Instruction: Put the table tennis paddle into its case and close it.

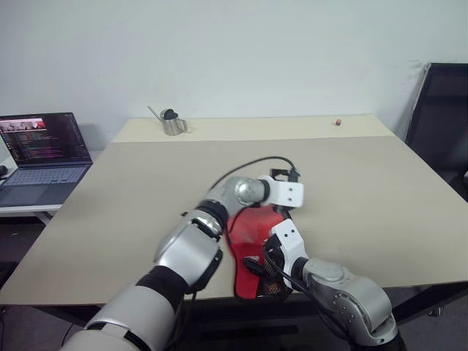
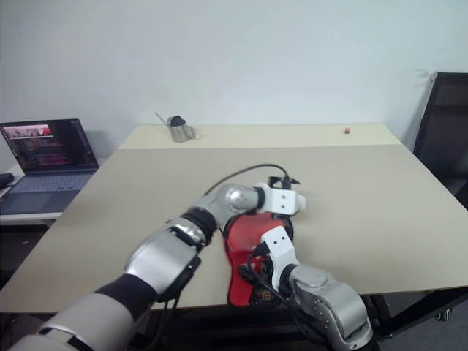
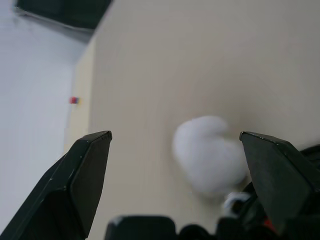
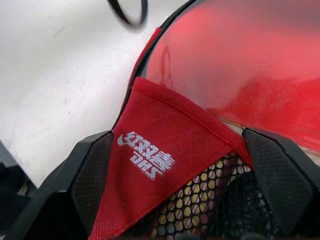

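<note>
Near the front edge of the broad beige table (image 1: 351, 190), the flat red fabric case (image 4: 150, 165) with its mesh panel and white logo lies with the round red rubber-faced table tennis paddle (image 4: 240, 65) inside it, behind its clear window. The right hand (image 4: 175, 185), black fingers spread wide, sits low over the case's logo flap, one finger on each side, gripping nothing. The left hand (image 3: 175, 175) hangs just above the case's far end, its fingers wide apart and empty, pointing out across the table towards a white object. Judging from this, the paddle is in the case but the flap looks open, so zipping the rim remains.
</note>
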You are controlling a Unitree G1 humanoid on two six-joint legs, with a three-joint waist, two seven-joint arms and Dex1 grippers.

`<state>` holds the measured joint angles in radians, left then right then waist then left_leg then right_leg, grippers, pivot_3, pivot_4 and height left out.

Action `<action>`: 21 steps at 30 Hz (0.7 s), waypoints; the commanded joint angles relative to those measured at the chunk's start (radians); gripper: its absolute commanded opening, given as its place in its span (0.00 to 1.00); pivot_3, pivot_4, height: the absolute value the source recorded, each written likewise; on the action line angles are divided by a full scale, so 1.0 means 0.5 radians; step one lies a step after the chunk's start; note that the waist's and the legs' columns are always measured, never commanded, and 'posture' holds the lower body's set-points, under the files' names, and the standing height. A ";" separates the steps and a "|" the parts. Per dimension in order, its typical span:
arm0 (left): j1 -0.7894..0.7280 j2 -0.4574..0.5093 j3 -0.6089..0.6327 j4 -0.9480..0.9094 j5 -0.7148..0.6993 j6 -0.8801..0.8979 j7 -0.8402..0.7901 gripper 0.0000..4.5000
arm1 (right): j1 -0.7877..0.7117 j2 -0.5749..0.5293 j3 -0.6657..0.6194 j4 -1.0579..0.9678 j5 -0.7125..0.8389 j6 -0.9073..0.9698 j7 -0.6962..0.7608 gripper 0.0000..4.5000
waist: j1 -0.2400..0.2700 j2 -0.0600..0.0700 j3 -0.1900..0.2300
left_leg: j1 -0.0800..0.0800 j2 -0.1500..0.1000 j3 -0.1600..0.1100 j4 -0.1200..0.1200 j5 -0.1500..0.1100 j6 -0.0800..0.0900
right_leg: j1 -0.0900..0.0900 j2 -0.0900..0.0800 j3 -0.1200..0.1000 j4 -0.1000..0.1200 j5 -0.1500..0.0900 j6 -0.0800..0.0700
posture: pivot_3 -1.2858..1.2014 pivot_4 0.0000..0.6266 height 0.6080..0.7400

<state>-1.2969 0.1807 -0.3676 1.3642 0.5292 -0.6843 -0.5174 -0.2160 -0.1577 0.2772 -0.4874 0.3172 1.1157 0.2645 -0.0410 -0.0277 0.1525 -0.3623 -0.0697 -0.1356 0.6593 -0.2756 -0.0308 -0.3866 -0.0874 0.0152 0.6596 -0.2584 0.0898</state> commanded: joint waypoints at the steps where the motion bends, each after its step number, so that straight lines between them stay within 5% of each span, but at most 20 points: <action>1: -0.011 0.133 0.220 -0.083 -0.251 0.032 -0.145 1.00 | -0.003 -0.096 -0.063 0.215 0.009 0.040 0.064 1.00 | 0.005 0.000 0.000 | 0.000 0.000 -0.001 0.000 0.000 0.000 | 0.000 0.000 0.000 0.000 0.000 0.000 | 0.52 0.24 1.00; 9: 0.337 0.452 0.755 -0.413 -1.001 0.420 -1.095 1.00 | -0.138 -0.261 -0.289 0.125 0.194 0.059 0.265 1.00 | 0.010 0.006 0.007 | -0.003 -0.003 -0.001 0.001 0.000 0.000 | -0.001 -0.001 0.001 -0.001 0.001 -0.001 | 0.52 0.24 1.00; 21: 1.350 0.511 0.772 -2.103 -1.429 1.408 -1.086 1.00 | -0.253 -0.251 -0.781 -0.180 0.744 0.389 0.352 1.00 | 0.022 0.013 0.019 | -0.027 0.009 -0.002 0.001 -0.002 0.002 | -0.021 -0.004 0.001 -0.007 0.008 -0.017 | 0.52 0.24 1.00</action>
<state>-0.6212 0.4356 0.0226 0.4251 -0.1480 -0.0280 -1.0781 -0.3231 -0.2699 -0.0702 -0.5320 0.6425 1.3024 0.4196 -0.0298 -0.0212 0.1619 -0.3801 -0.0649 -0.1364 0.6606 -0.2766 -0.0300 -0.4025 -0.0890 0.0161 0.6576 -0.2544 0.0812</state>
